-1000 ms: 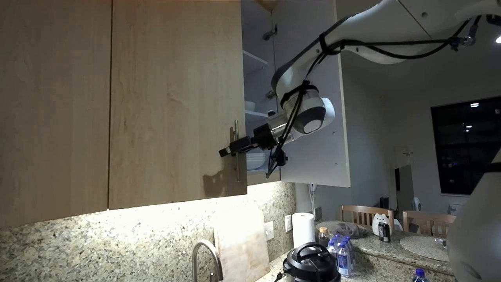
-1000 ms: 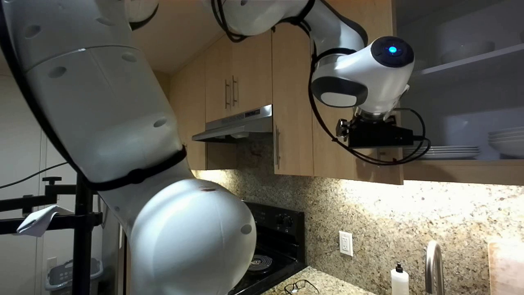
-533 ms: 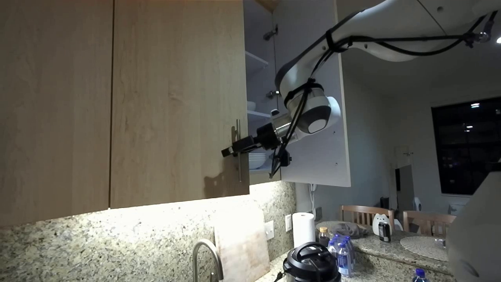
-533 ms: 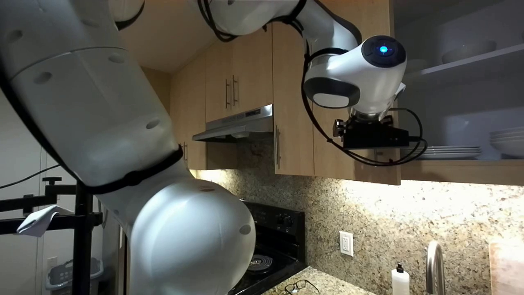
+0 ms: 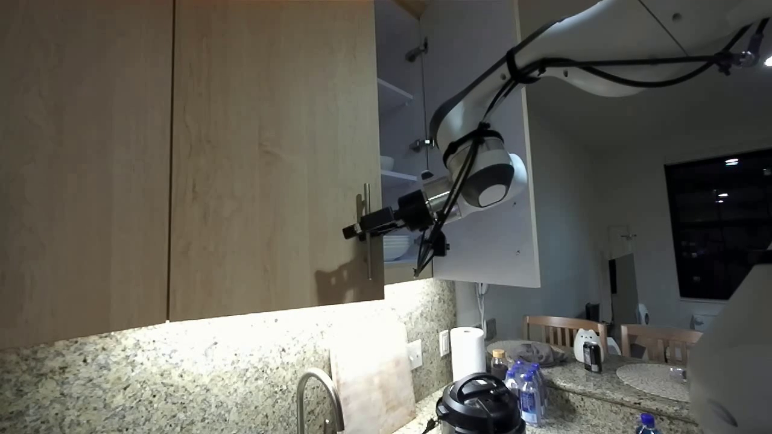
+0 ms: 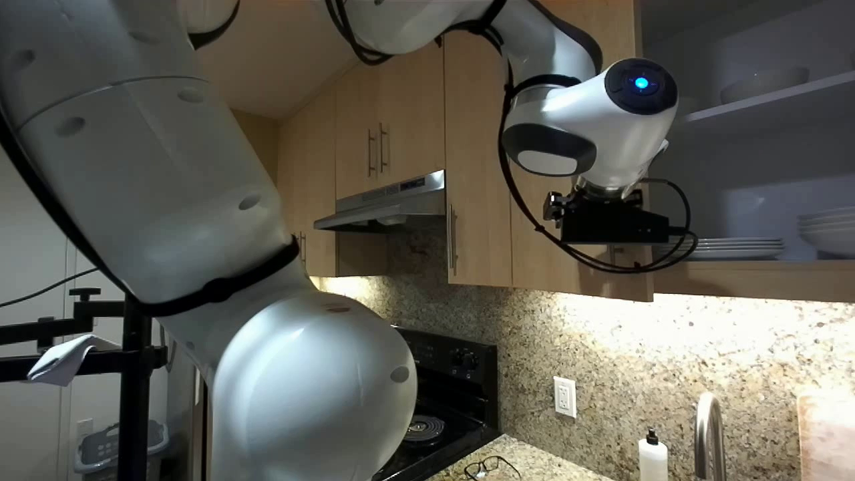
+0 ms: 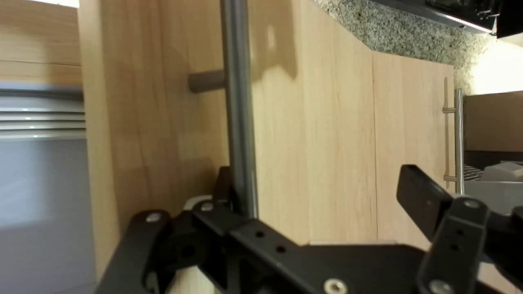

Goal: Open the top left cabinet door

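The wrist view settles what both exterior views leave unclear: the gripper's (image 7: 316, 183) jaws stand spread wide, with the metal bar handle (image 7: 240, 114) in the gap, close beside one finger (image 7: 222, 185) and well apart from the other; whether bar and finger touch, I cannot tell. The top left cabinet door (image 5: 271, 150), which bears that handle, hangs above the granite backsplash (image 5: 241, 367), angled out from the wood panel (image 5: 84, 169) next to it. In an exterior view a pale white-grey door (image 5: 476, 253) stands swung out past the arm (image 5: 603, 36), and below are a lidded black cooker (image 5: 480, 405), its contents hidden, and a cluster of water bottles (image 5: 529, 395). The fullest look into the cabinet (image 6: 748, 200) comes in an exterior view: a stack of plates (image 6: 735, 248) beside stacked bowls (image 6: 828, 230) at the bottom, and a single bowl (image 6: 765, 85) on the shelf (image 6: 801, 91) above.
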Tool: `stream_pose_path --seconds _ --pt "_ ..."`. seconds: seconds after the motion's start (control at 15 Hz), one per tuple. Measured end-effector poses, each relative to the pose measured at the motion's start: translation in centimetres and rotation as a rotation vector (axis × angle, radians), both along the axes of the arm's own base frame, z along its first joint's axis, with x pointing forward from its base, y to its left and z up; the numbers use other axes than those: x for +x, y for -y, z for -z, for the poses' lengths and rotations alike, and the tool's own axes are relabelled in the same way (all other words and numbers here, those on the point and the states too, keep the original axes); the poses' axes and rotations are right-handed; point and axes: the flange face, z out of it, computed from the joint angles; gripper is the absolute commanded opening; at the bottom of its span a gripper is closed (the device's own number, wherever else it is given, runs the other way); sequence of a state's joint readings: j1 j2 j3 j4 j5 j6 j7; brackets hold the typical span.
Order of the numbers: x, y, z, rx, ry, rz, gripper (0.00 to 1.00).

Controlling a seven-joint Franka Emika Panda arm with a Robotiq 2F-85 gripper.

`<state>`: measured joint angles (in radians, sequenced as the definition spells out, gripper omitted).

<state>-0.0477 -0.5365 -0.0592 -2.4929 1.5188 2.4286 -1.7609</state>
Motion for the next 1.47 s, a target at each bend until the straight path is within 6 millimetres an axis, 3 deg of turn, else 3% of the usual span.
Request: stream_pose_path --seconds 0.67,1.47 --pt "-3.1 -2.4 0.6 0.062 0.082 0.262 1.00" --pt "-2.0 0.5 2.3 0.173 0.156 0.049 1.00"
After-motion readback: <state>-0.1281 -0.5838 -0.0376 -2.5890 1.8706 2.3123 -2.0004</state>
